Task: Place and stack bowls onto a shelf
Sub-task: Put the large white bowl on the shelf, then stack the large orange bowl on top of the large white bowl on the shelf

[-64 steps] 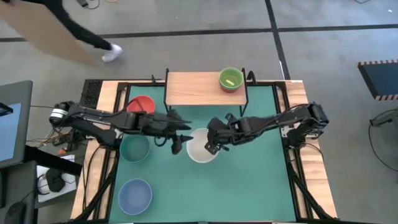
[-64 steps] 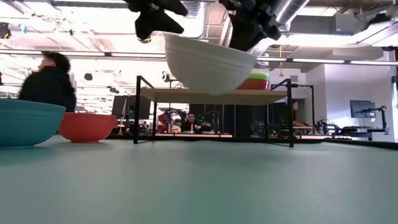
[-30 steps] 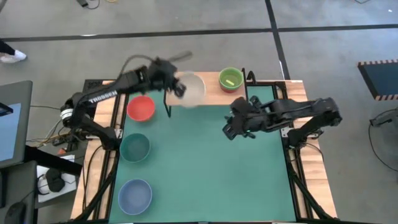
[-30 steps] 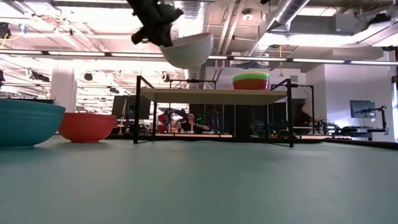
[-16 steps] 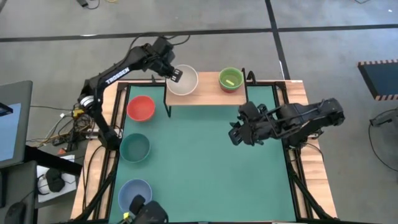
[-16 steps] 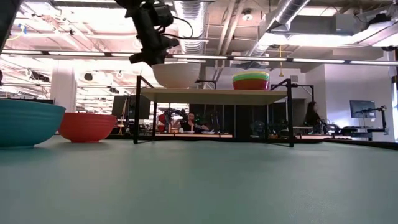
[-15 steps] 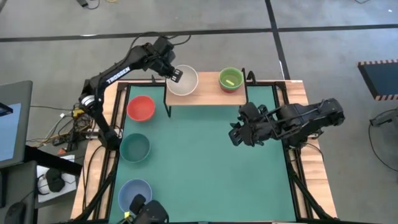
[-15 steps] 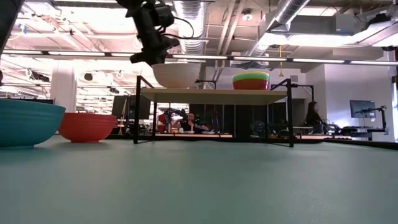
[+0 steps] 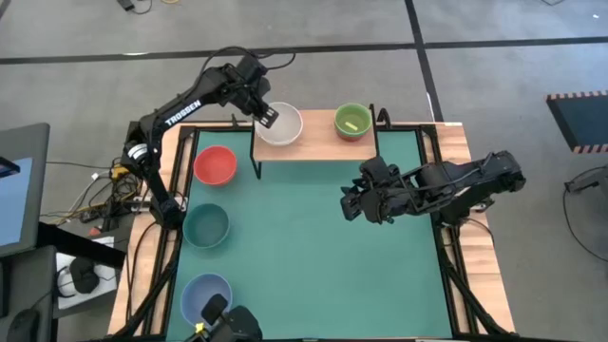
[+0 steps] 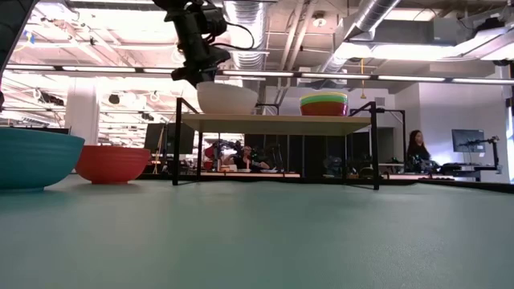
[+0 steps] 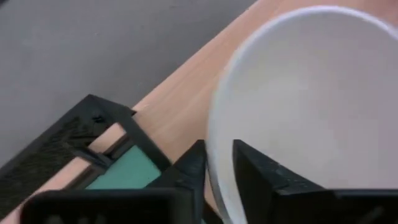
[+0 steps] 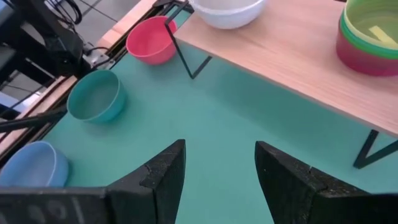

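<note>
White bowl [image 9: 279, 124] is sitting on the shelf [image 9: 318, 136], left end. Left gripper [image 11: 214, 171] is straddling its rim, fingers slightly apart, maybe just loosening; right gripper [image 12: 214, 165] is hovering half open over the mat. Risk: left arm lifting away catches the rim, dragging the bowl off the edge. Left arm lettering is reading "TROSSEN".

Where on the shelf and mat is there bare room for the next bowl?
On the shelf, bare wood lies between the white bowl and the stacked bowls. The mat is free through its middle and under the right gripper. Crowded: its left edge, holding red, teal and blue bowls.
</note>
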Available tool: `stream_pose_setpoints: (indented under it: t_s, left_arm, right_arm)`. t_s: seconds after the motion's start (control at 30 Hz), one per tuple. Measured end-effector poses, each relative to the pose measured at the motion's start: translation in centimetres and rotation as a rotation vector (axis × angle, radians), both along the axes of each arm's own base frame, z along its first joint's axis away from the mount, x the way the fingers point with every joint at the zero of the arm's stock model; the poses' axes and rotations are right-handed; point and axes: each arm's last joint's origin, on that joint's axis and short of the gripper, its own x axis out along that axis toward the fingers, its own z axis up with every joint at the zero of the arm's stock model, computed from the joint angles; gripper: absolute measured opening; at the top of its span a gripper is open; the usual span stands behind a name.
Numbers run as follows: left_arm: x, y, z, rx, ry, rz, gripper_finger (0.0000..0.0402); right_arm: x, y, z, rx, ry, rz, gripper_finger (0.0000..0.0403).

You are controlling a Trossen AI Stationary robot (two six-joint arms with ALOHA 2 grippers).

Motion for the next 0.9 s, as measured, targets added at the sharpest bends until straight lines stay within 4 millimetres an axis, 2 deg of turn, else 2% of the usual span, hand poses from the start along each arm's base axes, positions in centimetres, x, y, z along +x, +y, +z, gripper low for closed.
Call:
stream_pose_setpoints:
  t_s: [0.17,0.3,0.67,0.9]
  left_arm:
    - [0.4,-0.4,-0.1,0.047,0.047,-0.001,0.0118]
    - [0.3,-0.7,0.2,0.029,0.040,-0.034,0.0140]
    - [1.1,-2.7,0.9,-0.004,0.004,-0.131,0.0146]
    - [0.0,-3.9,2.7,0.051,-0.006,-0.128,0.0146]
  right_arm:
    - [0.3,0.1,-0.3,0.006,-0.020,-0.001,0.0217]
    - [0.4,0.2,-0.4,0.007,-0.025,-0.001,0.0217]
    - [0.6,-0.5,-0.4,-0.007,-0.019,-0.024,0.0217]
    - [0.7,-1.5,-0.5,-0.018,-0.008,-0.049,0.0217]
